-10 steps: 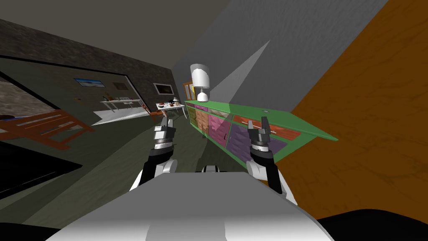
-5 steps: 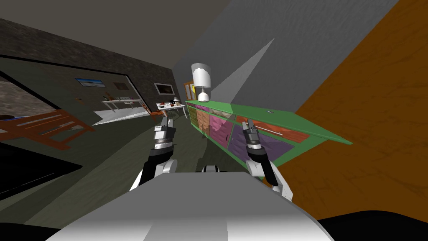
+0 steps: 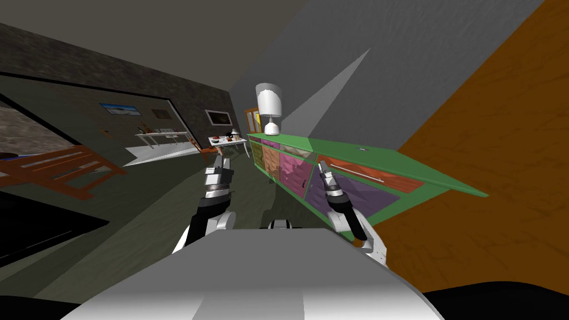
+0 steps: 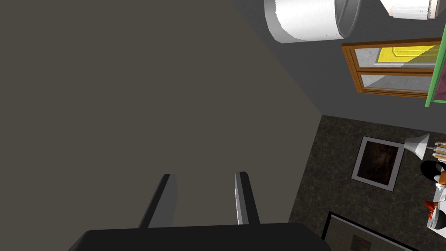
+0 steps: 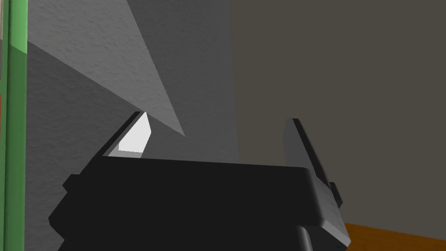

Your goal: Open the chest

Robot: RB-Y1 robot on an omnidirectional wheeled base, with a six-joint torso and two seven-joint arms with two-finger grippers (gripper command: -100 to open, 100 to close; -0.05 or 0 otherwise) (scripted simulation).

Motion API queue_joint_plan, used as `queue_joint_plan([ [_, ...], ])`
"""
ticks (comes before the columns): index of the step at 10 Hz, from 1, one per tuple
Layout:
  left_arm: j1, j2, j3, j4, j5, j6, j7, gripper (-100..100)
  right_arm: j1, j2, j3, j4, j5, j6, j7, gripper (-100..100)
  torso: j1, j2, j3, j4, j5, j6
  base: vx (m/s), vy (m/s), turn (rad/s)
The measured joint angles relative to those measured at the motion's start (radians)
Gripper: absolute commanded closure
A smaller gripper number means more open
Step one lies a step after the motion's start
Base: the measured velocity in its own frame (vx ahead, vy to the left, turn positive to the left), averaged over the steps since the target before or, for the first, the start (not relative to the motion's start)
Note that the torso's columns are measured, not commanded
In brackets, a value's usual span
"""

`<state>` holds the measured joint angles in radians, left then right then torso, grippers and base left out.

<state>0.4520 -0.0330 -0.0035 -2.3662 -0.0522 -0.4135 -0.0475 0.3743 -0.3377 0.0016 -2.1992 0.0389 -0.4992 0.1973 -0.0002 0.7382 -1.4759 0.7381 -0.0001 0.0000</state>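
The chest is picked out along the grey wall. It is a long, low green piece with fronts in orange, pink, purple and red. A white lamp is stood on the chest's top at its far end, and a brown-framed window is set in the wall behind that end. A small white table is placed beyond the chest's far end.

Now to the right gripper. It is raised in front of the chest's near half, at the edge of the purple front. It is seen just below the red drawer front with its long pale handle. Whether the chest is being touched cannot be told. In the right wrist view the right gripper is pointed up at the grey wall. Its fingers are held well apart, with nothing between them. The chest's green edge is caught off to the side of the brightly lit finger.

The left gripper is held up on the chest's open-floor side, well apart from it. In the left wrist view the left gripper is seen with a narrower gap between its fingers, and nothing is gripped. Past them the lamp, the window and a strip of the chest's green edge are caught.
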Motion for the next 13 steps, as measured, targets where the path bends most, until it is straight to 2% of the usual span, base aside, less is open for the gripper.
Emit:
queue_joint_plan([
  [3,0.000,0.000,0.000,0.000,0.000,0.000,0.000,0,-0.029,-0.068,0.016,0.031,0.019,0.027,0.080,-100,0.001,0.000,0.000,0.000,0.000,0.000,0.032,0.056,0.004],
  [8,0.000,0.000,0.000,0.000,0.000,0.000,0.000,0,-0.068,-0.146,0.043,0.099,0.047,0.038,0.198,-100,0.000,0.000,0.000,0.000,0.000,0.000,0.035,0.047,0.006],
  [9,0.000,0.000,0.000,0.000,0.000,0.000,0.000,0,-0.088,-0.171,0.047,0.123,0.053,0.045,0.223,-100,0.001,-0.001,0.000,0.000,0.000,0.000,0.036,0.043,0.005],
  [13,0.000,0.000,0.000,0.000,0.000,0.000,0.000,0,-0.120,-0.241,0.068,0.184,0.076,0.056,0.317,-100,0.000,0.000,0.000,0.000,0.000,0.000,0.038,0.049,0.006],
])
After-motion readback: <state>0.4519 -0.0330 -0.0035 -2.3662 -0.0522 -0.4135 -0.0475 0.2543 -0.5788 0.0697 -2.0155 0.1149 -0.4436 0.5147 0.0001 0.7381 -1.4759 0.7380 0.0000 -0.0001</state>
